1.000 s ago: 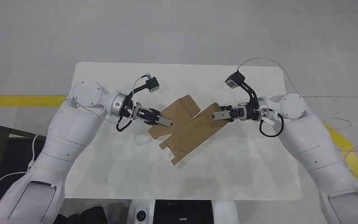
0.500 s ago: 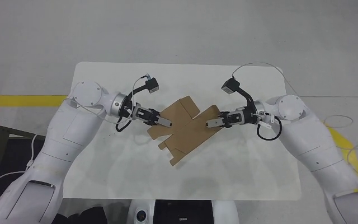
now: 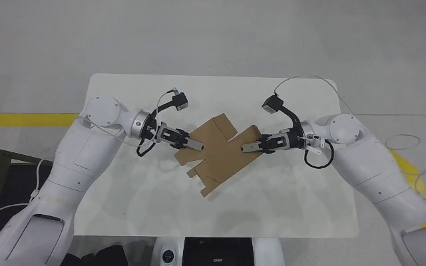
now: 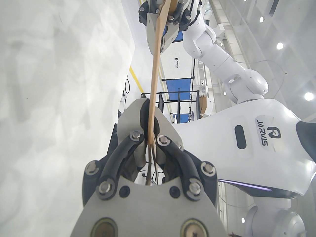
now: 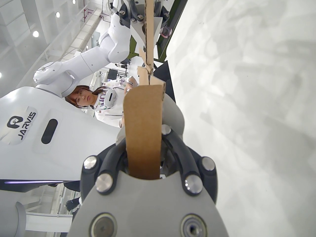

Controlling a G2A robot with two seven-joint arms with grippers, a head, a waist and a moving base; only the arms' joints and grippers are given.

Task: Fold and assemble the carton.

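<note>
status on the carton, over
Left pincer shut on the carton at one edge; right pincer shut on its opposite flap. Carton flat, unfolded, over the white table. Nothing blocking.

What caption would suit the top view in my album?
Left gripper and right gripper pinch opposite edges of an unassembled carton over a white table.

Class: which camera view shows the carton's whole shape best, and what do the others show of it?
The top view: the carton is spread flat, outline and flaps visible, with the left gripper and right gripper clamping opposite sides. The left wrist view shows it edge-on; the right wrist view, one flap and an edge.
</note>
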